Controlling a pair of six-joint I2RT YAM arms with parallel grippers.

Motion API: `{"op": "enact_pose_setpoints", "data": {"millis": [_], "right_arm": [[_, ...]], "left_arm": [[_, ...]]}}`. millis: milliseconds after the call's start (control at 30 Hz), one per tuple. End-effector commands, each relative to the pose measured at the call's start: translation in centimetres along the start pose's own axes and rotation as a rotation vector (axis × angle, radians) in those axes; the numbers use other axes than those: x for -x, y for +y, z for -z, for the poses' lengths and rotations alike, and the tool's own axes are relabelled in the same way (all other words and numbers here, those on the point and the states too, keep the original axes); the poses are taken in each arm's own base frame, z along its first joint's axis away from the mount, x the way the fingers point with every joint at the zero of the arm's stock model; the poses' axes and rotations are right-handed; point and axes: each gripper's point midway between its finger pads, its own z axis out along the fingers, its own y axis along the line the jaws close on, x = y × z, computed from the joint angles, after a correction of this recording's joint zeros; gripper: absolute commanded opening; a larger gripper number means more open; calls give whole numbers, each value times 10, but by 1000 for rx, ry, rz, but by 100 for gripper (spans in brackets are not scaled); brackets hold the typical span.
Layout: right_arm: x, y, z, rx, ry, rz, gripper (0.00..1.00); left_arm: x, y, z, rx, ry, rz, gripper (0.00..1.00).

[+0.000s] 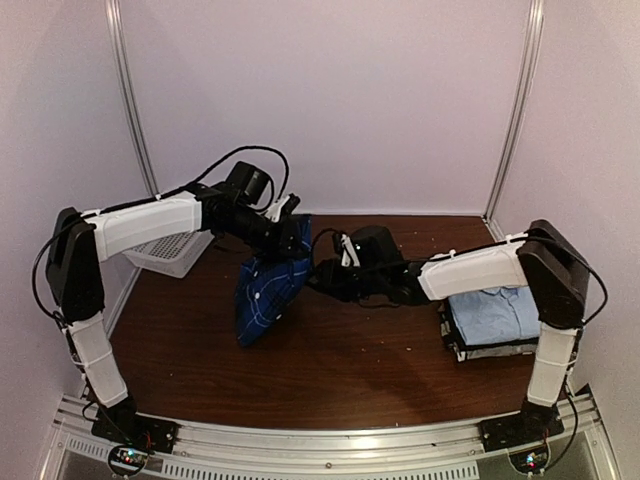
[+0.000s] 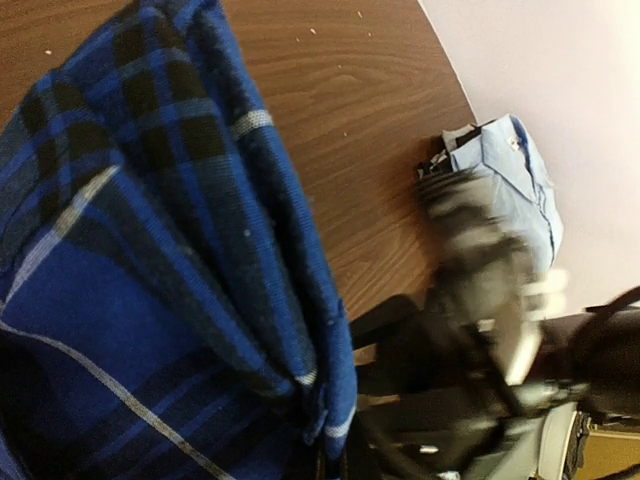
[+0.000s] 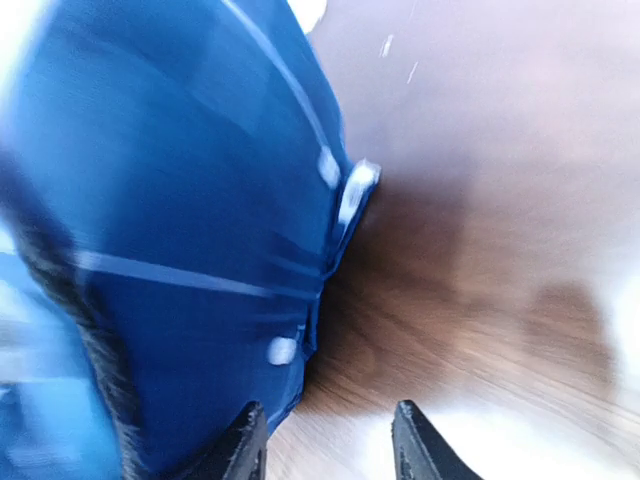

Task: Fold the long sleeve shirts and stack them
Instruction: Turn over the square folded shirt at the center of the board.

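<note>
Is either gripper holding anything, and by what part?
The left gripper holds the plaid shirt by its bunched top edge; the right gripper is open, holding nothing.

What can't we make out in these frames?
Basket contents: top view, left arm covers it.
Shirt count under the light blue shirt: top view, too small, right arm overlaps.
Whether the right hand touches the plaid shirt: right wrist view, motion blur.

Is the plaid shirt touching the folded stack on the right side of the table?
Apart. The top view shows a wide stretch of bare table between the plaid shirt and the folded stack.
</note>
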Motion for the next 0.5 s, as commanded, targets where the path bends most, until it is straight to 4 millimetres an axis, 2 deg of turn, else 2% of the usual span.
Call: {"op": "enact_pose_setpoints", "data": {"millis": [0, 33, 67, 167, 233, 333, 400, 467], "right_arm": [[28, -34, 73, -273, -139, 98, 48], [28, -46, 91, -336, -152, 101, 49], [29, -56, 109, -386, -179, 102, 51], [30, -83, 155, -493, -238, 91, 57], [26, -94, 172, -511, -248, 84, 61], [15, -100, 173, -505, -204, 97, 66], [5, -102, 162, -484, -152, 105, 68], [0, -103, 151, -468, -116, 117, 69]], "left_arm": [[2, -32, -45, -106, 16, -62, 0], [-3, -39, -60, -121, 38, -71, 0], [-7, -48, -76, -135, 59, -81, 6], [-21, -75, -118, -180, 118, -103, 42], [-18, -86, -130, -195, 117, -105, 57], [-8, -88, -125, -172, 83, -107, 61], [0, -77, -116, -119, 57, -103, 62], [5, -58, -102, -60, 32, -77, 62]]}}
